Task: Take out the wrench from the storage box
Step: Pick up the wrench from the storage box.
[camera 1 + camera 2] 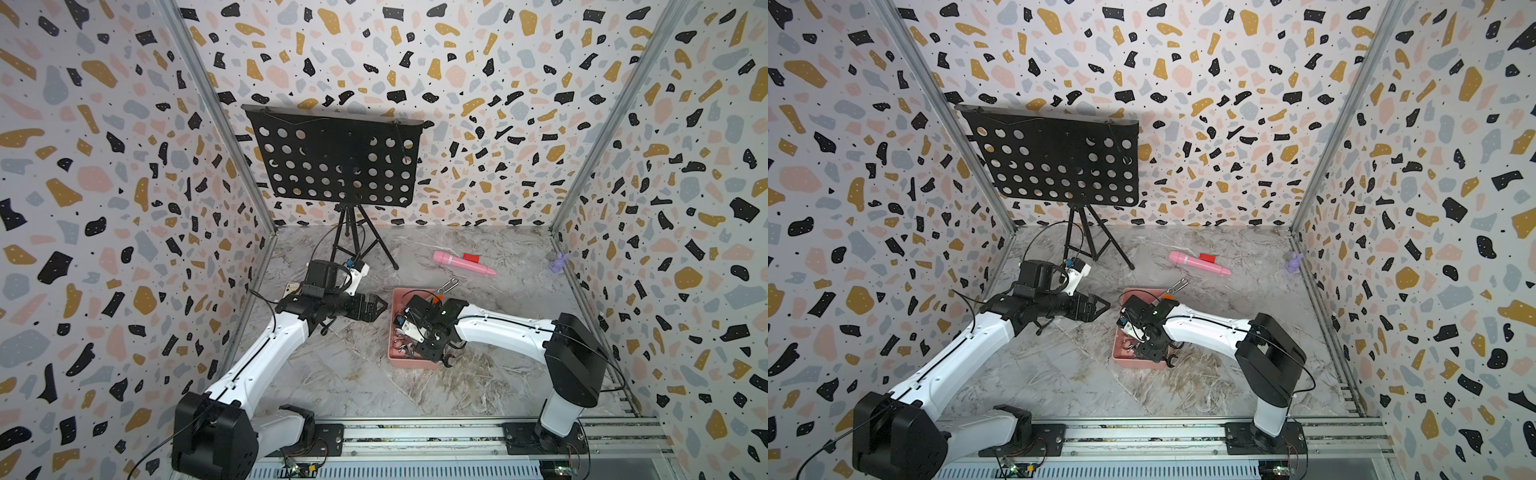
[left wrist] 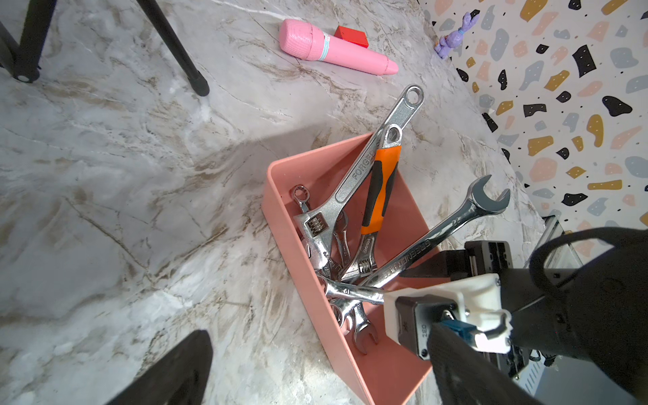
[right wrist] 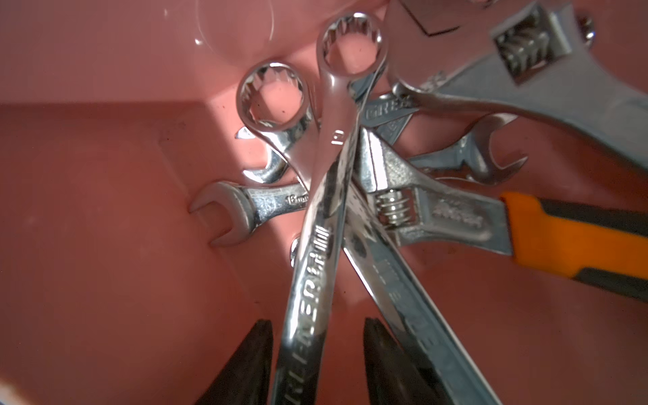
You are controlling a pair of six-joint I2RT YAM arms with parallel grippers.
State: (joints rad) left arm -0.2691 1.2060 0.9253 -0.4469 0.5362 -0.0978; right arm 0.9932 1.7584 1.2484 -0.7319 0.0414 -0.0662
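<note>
Salmon-pink plastic, shallow and lidless: box [image 1: 411, 362] on the marble surface [image 1: 353, 386], heaped with crossed chrome wrenches. Right gripper [image 3: 315, 322] down inside it, jaws about half wide, astride the shank of the wrench [image 3: 315, 224] stamped 19. Sliver of daylight on each side of the shank, so not yet clamped and nothing held. Wrench itself on top of the heap, inside the box, ring end close to a wall. Left gripper [image 1: 380, 307] spread wide and empty, hanging in the air just beside the box.

Likely trouble from here, by judgement only:

- Long spanner [image 2: 441, 232], propped out over the rim, passing right by one finger [image 2: 427, 269]. Could get pinched along with the target, or block full closing and leave a weak hold. Could also be knocked out onto the surface during the lift.
- Polished steel, narrow shank, grip far from the ring end: probable slip, or a downward swing of the heavy end on lifting.
- Ring end among neighbours, with the orange-handled adjustable [image 3: 561, 242] just beside. A slanted pull could hook and drag these along.
- Light box, held down by nothing: may slide or tip on any snag. Safer straight up, and slowly.
</note>
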